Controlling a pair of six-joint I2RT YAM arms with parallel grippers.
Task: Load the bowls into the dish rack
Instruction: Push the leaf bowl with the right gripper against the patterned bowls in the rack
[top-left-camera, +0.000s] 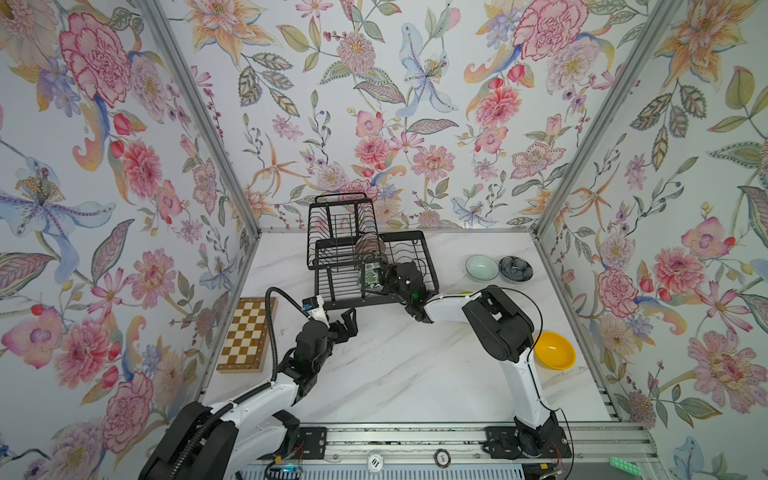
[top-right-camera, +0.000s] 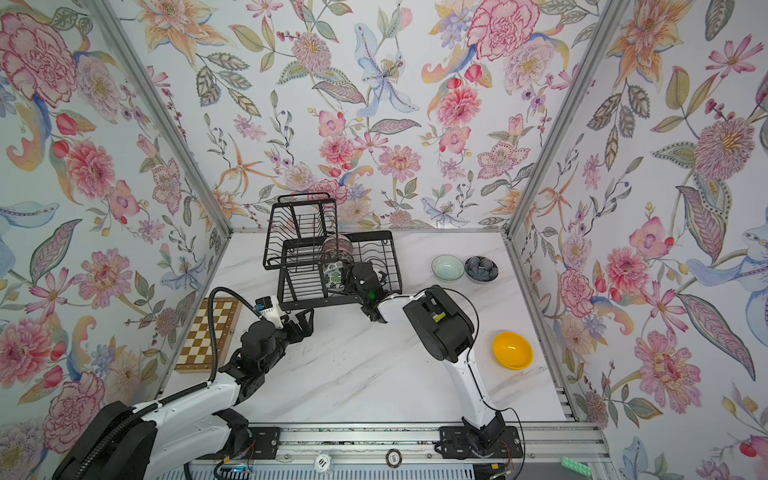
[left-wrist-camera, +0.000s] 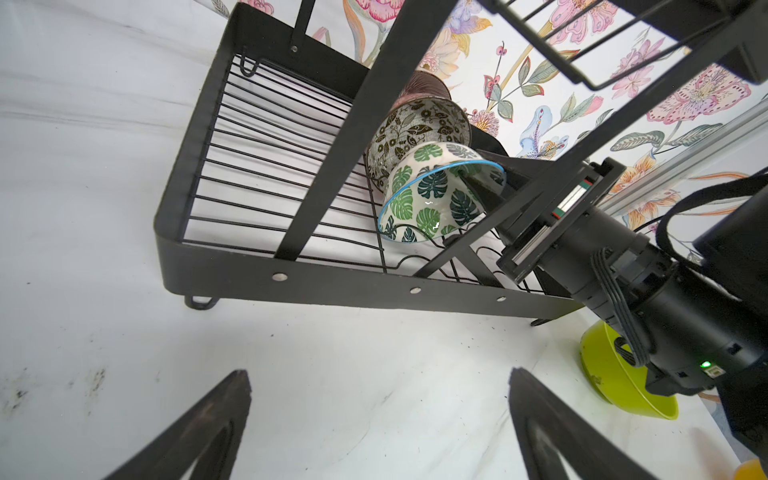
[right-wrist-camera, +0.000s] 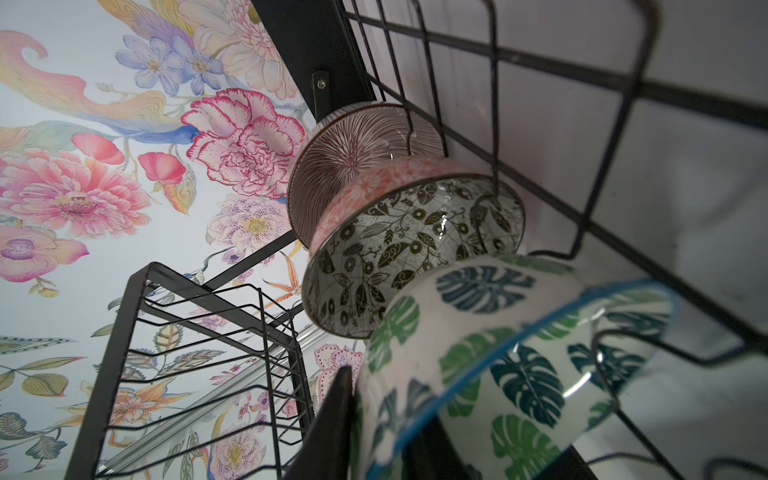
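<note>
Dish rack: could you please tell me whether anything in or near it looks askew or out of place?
The leaf bowl lies tilted against the black-and-white bowl in the lower tray of the rack, not upright in a slot, with the right gripper at its rim. A chessboard by the left wall seems unrelated to dishes.

free: open tabletop before dish rack | blocked: rack uprights, bowls standing in its lower tier

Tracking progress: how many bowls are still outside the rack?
4: celadon bowl and dark blue bowl, far right; orange-yellow bowl, near right; lime green bowl, largely hidden beneath the right arm.
</note>
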